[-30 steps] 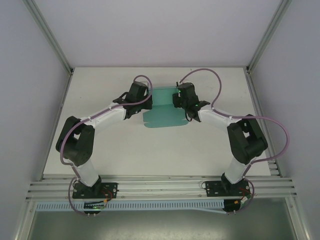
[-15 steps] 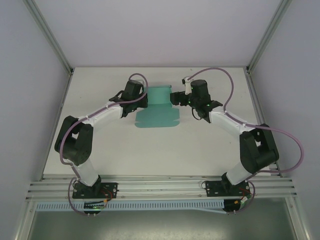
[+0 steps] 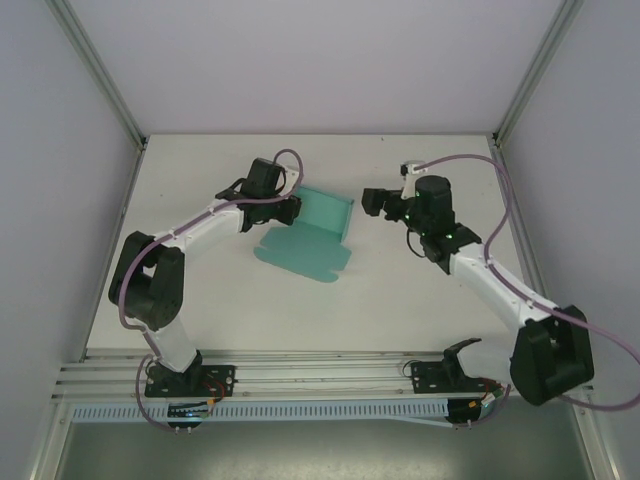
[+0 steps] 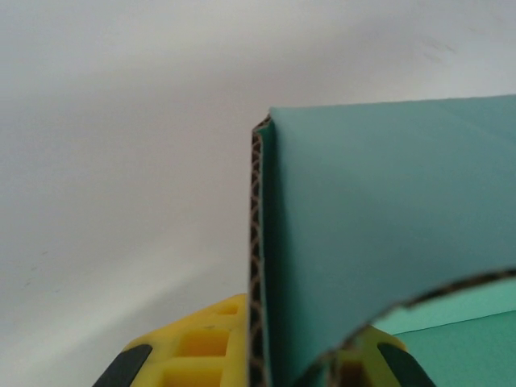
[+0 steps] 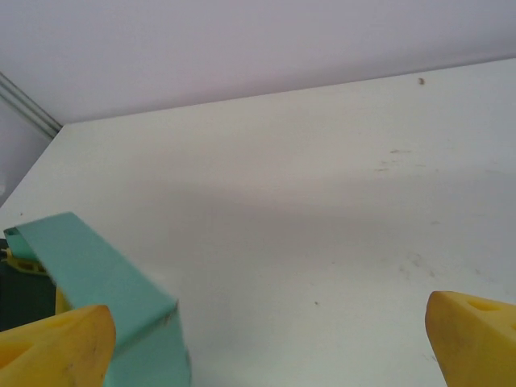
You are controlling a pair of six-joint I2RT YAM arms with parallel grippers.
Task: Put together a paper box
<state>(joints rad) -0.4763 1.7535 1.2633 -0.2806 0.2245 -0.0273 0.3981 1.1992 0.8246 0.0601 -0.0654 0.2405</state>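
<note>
The paper box [image 3: 305,240] is a teal-green card sheet lying partly folded on the white table, its far panel [image 3: 325,208] standing up. My left gripper [image 3: 289,208] is shut on the raised panel's left end. In the left wrist view the card's corrugated edge [image 4: 260,266] runs between the yellow fingers [image 4: 201,351] of the left gripper [image 4: 266,359]. My right gripper [image 3: 374,201] stands open a short way to the right of the box, apart from it. In the right wrist view the right gripper [image 5: 266,343] has only bare table between its fingers, with the paper box [image 5: 105,282] at lower left.
The white table [image 3: 300,320] is walled by pale panels and metal posts at the back corners [image 3: 140,135]. An aluminium rail [image 3: 320,375] runs along the near edge between the arm bases.
The right gripper opened, let go of the box and drew back to the right. The left gripper kept its grip and swung the sheet left, turning it askew.
</note>
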